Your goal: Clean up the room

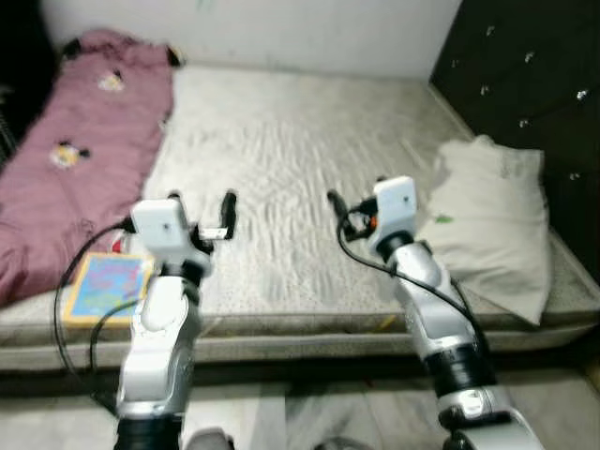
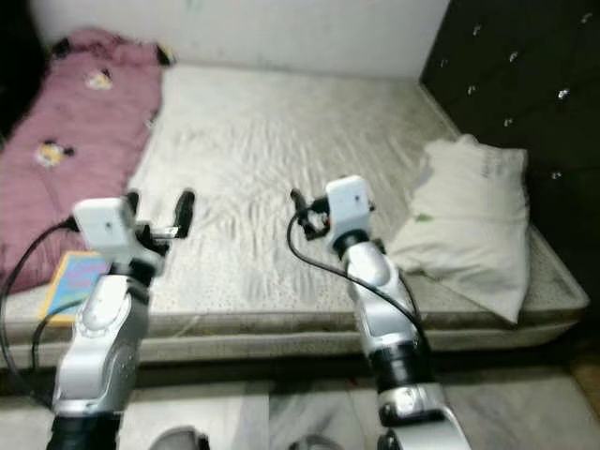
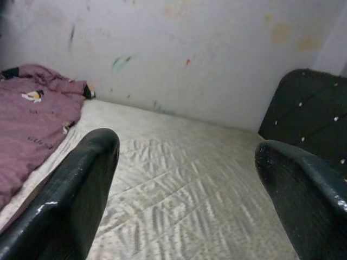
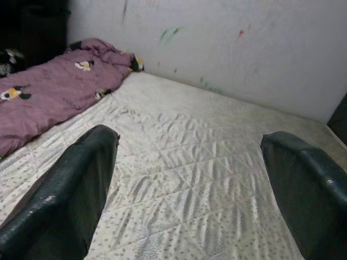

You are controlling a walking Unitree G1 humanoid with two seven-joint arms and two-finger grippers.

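1. The mattress is pale grey with quilted diamonds.
2. Left of the mattress's middle, the blanket is mauve with small yellow-and-black cartoon prints.
3. The pillow is cream.

Two black fingers stand wide apart over a quilted mattress; a maroon blanket lies beyond, below a white wall.

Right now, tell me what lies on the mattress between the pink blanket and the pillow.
A colourful book: otherwise, between the pink blanket and the pillow the mattress is bare quilted fabric, seen in both eye views.
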